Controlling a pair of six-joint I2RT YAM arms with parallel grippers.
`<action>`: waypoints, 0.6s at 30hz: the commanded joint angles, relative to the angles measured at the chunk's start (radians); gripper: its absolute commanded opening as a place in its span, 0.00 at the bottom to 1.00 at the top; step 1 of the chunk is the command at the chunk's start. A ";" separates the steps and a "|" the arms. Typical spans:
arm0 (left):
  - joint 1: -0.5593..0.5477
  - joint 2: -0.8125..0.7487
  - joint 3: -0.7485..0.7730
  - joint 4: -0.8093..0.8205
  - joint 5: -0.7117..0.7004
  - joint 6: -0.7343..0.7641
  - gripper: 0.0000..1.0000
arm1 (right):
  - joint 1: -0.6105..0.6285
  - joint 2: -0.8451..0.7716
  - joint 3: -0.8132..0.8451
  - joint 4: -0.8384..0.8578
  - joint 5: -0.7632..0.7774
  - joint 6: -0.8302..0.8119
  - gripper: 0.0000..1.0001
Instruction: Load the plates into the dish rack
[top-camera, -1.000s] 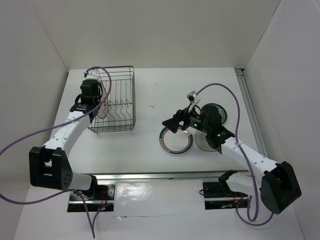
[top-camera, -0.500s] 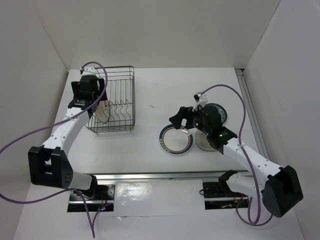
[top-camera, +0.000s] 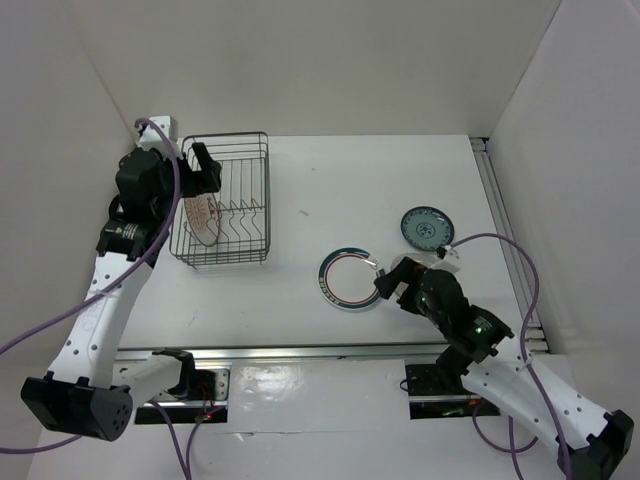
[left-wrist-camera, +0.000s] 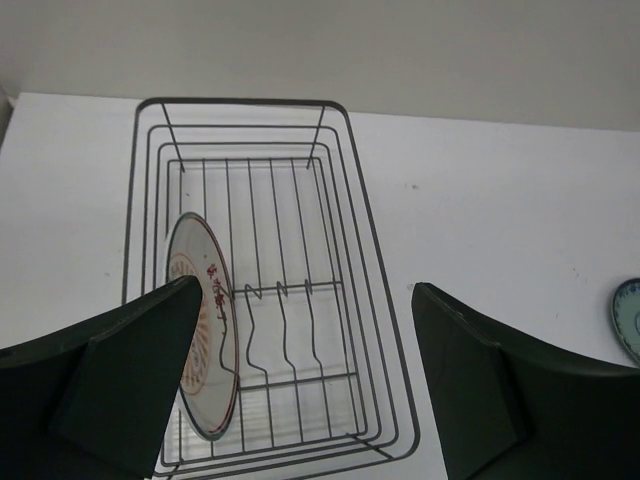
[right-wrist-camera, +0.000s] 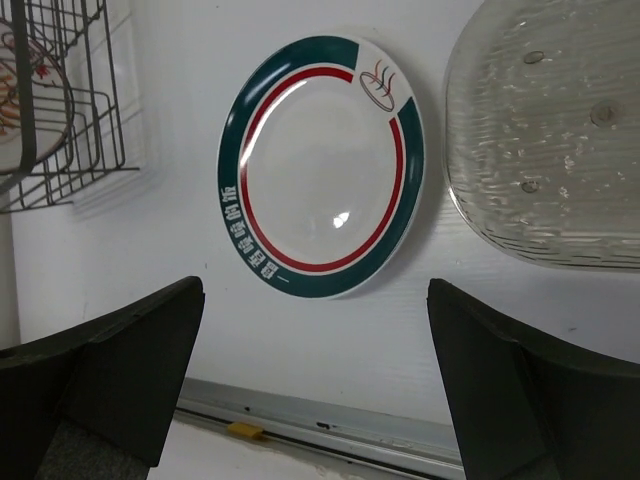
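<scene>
The dark wire dish rack (top-camera: 240, 205) (left-wrist-camera: 340, 300) stands at the back left. The white plate with an orange-red centre (top-camera: 202, 220) (left-wrist-camera: 200, 340) stands upright in its near left slot. My left gripper (top-camera: 185, 170) (left-wrist-camera: 305, 300) hovers above the rack, open and empty. Flat on the table lie the green-and-red-ringed plate (top-camera: 350, 280) (right-wrist-camera: 320, 165), the small teal plate (top-camera: 426, 228) (left-wrist-camera: 628, 315) and a greyish plate (right-wrist-camera: 550, 130), the last mostly hidden under my right arm in the top view. My right gripper (top-camera: 395, 285) (right-wrist-camera: 315, 290) is open, above the ringed plate's right edge.
A metal rail (right-wrist-camera: 320, 425) runs along the table's near edge just below the ringed plate. Another rail (top-camera: 500, 220) lines the right side. White walls enclose the table on the left, back and right.
My left gripper opened, left the orange-centred plate standing in the rack, and lifted away. My right arm pulled back toward the near edge, off the ringed plate.
</scene>
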 joint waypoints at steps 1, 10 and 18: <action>-0.002 0.002 0.008 0.010 0.096 -0.019 1.00 | 0.013 -0.034 -0.036 -0.092 0.066 0.105 0.99; -0.002 -0.007 -0.003 0.020 0.114 -0.019 1.00 | 0.031 0.084 -0.189 0.134 0.015 0.185 0.97; -0.002 -0.005 -0.003 0.030 0.145 -0.019 1.00 | 0.072 0.147 -0.229 0.348 0.035 0.216 0.95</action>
